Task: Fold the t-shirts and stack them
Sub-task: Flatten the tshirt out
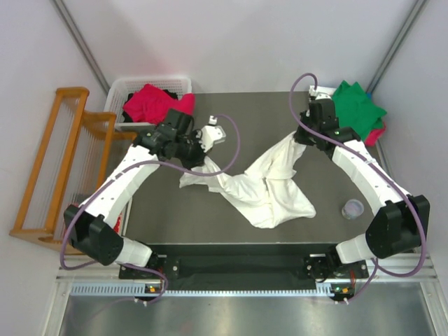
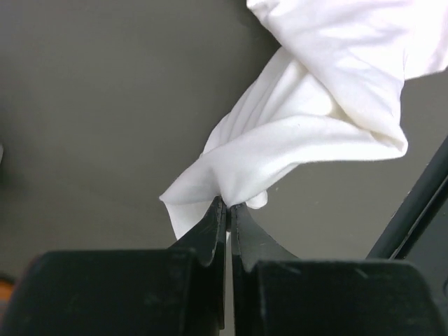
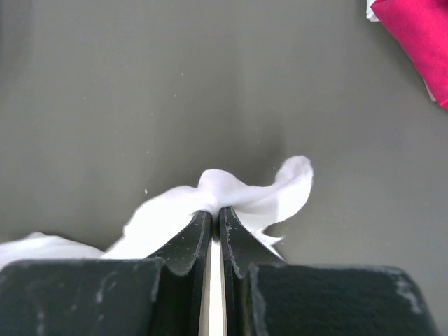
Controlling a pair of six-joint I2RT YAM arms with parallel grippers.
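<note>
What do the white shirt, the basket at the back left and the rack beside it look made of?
The white shirt: soft matte cloth, probably cotton knit; it creases and drapes. The basket: smooth white plastic with moulded slots. The rack: apparently varnished wood, orange-brown.

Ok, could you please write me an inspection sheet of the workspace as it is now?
Surface: dark grey table top, no stains seen.
Job's things: large white cloth t-shirt, crumpled, stretched between the arms; folded green t-shirt on a crimson-pink cloth, far right; crimson-pink t-shirt heaped in the white slotted plastic basket.
Clutter: small round purple-tinted object near the right arm.
Grippers: left gripper and right gripper each shut on the white t-shirt's edge.
Cables: purple cables loop off both arms.
Surroundings: wooden rack left of the table.
</note>
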